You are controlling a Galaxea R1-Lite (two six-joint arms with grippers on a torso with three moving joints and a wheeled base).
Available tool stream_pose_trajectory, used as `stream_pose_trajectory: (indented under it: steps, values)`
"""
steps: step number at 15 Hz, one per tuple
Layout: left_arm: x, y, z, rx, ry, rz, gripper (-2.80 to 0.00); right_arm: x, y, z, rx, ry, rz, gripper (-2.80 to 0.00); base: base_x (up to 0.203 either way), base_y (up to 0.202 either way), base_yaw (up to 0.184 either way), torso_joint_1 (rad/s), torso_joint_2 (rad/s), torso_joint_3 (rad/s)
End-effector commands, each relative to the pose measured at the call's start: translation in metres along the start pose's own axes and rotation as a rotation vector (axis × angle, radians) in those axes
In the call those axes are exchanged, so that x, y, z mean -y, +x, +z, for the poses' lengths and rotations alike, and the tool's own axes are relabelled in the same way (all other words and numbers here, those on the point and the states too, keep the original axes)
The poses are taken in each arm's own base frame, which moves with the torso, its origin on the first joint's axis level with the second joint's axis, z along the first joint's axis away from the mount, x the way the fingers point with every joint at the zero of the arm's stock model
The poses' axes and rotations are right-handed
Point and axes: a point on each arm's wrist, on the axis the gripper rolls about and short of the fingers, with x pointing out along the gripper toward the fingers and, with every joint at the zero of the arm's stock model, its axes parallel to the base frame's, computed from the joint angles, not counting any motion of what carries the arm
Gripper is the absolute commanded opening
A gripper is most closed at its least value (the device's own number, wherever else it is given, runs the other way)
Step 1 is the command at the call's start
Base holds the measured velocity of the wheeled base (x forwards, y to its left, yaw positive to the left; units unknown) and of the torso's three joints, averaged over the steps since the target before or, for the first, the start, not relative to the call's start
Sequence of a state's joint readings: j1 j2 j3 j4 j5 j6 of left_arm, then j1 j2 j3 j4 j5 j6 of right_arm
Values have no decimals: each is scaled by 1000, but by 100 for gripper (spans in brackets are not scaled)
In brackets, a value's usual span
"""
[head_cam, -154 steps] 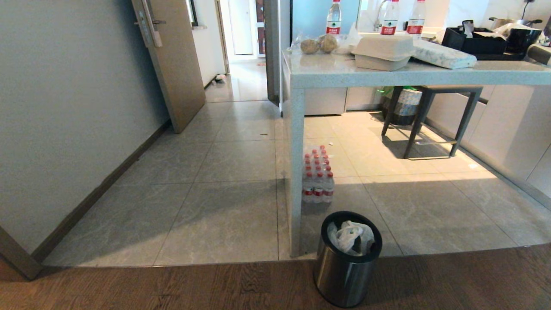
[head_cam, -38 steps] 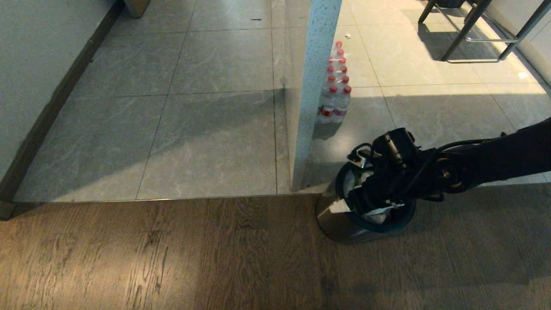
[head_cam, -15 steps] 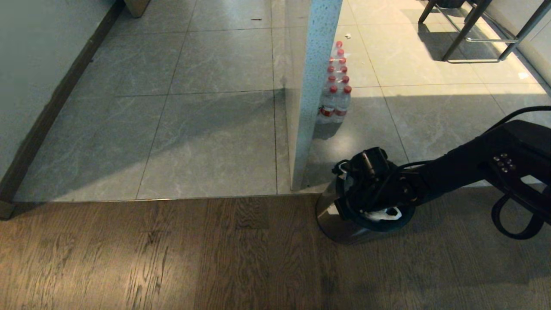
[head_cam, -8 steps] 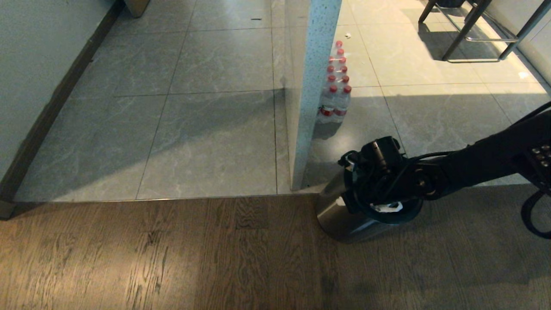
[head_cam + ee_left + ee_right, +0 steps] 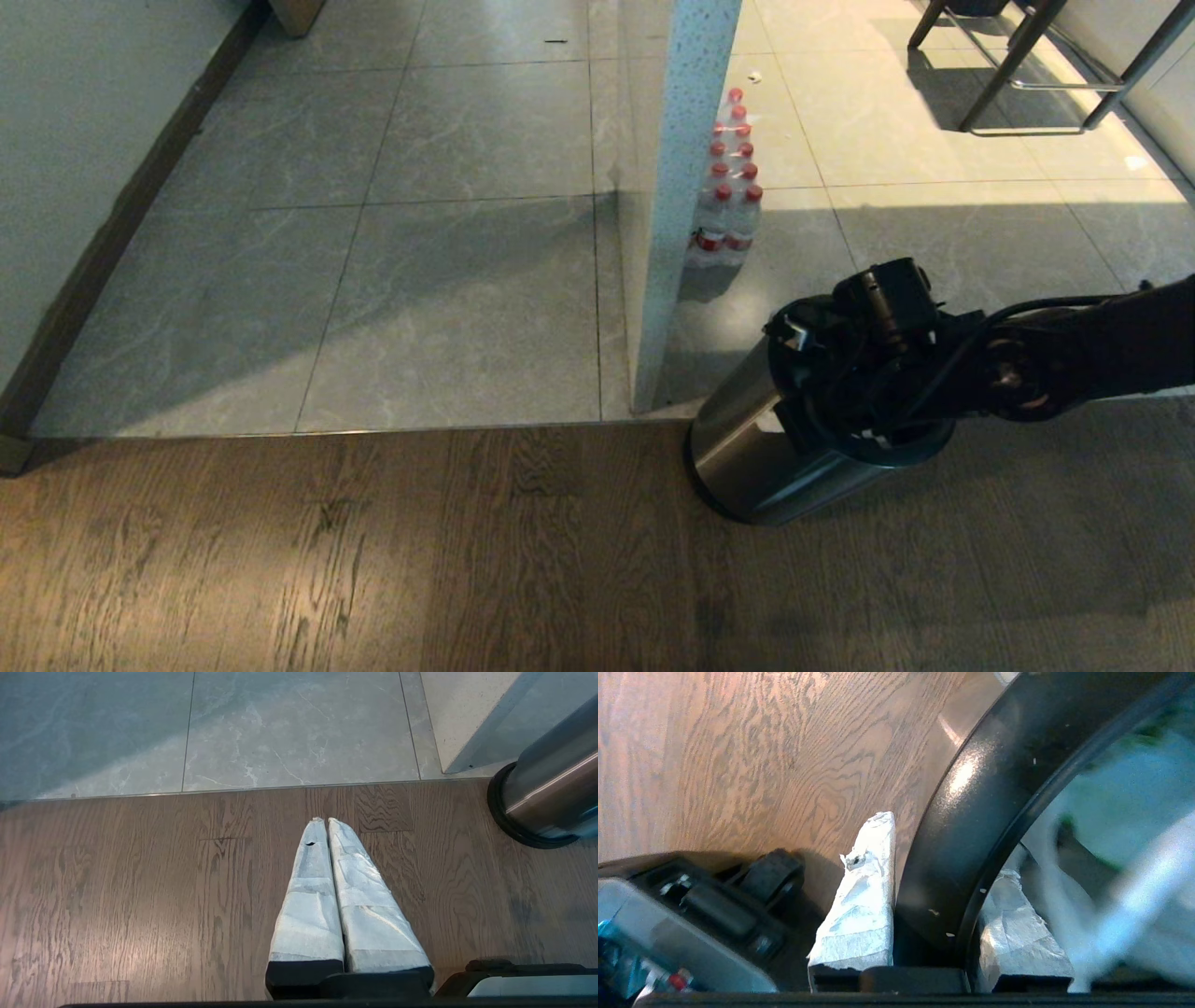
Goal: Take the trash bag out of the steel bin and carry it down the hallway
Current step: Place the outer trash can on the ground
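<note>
The steel bin (image 5: pixel 747 453) stands upright on the wood floor beside the counter leg, its outer shell being lifted by the black top rim. My right gripper (image 5: pixel 810 415) is at that rim. In the right wrist view the right gripper (image 5: pixel 943 847) is shut on the black rim (image 5: pixel 999 765), with one taped finger outside the bin and one inside. The trash bag (image 5: pixel 1120 807), white with green bits, lies inside the bin next to the inner finger. My left gripper (image 5: pixel 323 821) hangs shut and empty over the wood floor, with the bin's base (image 5: pixel 537 798) off to one side.
A speckled counter leg (image 5: pixel 672 205) rises just behind the bin, with a pack of red-capped water bottles (image 5: pixel 728 187) beside it. Stool legs (image 5: pixel 1027 65) stand at the back right. A wall with dark skirting (image 5: pixel 103 261) runs along the left of the grey tiles.
My right gripper has come down, closed on the bin's rim and begun to lift. The bin's outer shell has risen with it, while the base stays on the floor. The left arm has not moved.
</note>
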State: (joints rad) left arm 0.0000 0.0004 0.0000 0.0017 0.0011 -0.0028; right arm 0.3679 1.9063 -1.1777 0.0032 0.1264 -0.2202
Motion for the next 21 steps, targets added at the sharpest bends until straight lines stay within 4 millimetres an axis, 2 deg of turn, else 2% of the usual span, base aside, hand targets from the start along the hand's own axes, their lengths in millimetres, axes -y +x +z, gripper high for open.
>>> stream_pose_trajectory:
  steps: [1,6,9,14,19,21]
  values:
    - [0,0,0,1,0,0,-280,-2,-37,11,53,-7,-9,-280,0,0,0,0,0,0]
    - [0,0,0,1,0,0,-280,-11,-115,17,104,-23,-19,-280,0,0,0,0,0,0]
    - [0,0,0,1,0,0,-280,-18,-157,13,139,-32,-26,-280,0,0,0,0,0,0]
    - [0,0,0,2,0,0,-280,-23,-224,22,297,-53,-75,-280,0,0,0,0,0,0]
    - [0,0,0,1,0,0,-280,-13,-286,4,367,12,-242,-280,0,0,0,0,0,0]
    - [0,0,0,1,0,0,-280,-12,-303,-8,365,48,-316,-280,0,0,0,0,0,0]
